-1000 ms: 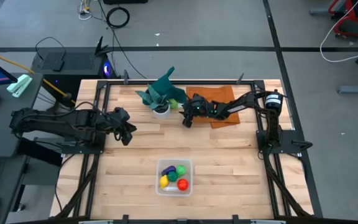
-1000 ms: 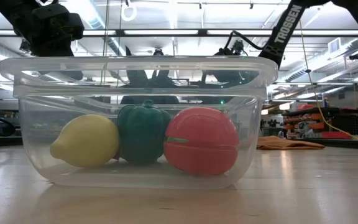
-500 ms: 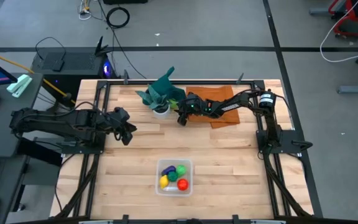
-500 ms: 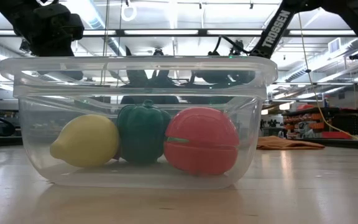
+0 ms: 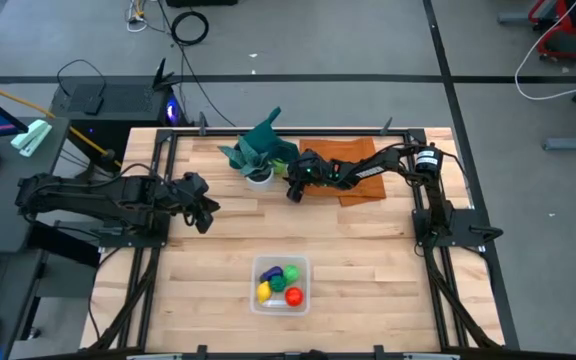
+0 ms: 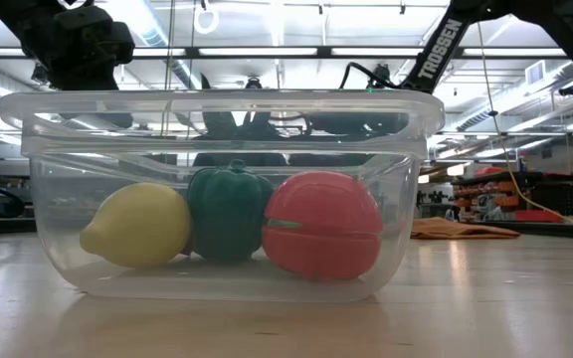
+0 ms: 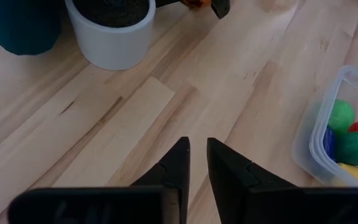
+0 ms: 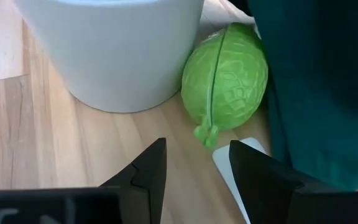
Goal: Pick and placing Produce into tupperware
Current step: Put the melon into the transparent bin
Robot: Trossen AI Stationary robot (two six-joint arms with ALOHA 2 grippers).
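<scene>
Five produce pieces (image 5: 280, 283) fill one tupperware (image 5: 302, 266); right tool (image 8: 191, 163) gapes before one light-green piece (image 8: 226, 78); left tool (image 7: 194, 163) nearly closed.

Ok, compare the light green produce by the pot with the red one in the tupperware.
The light green produce lies on bare wood against the white pot; the red one sits inside the tupperware. The green looks veined with a stem nub; the red looks smooth. Both show a seam.

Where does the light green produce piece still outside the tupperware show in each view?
High: light green piece, a speck between the white pot and right gripper.
Low: cannot make it out.
Left wrist: not in it.
Right wrist: centre, against the pot, ahead of the open fingers.
Shared landmark: the white pot.
</scene>
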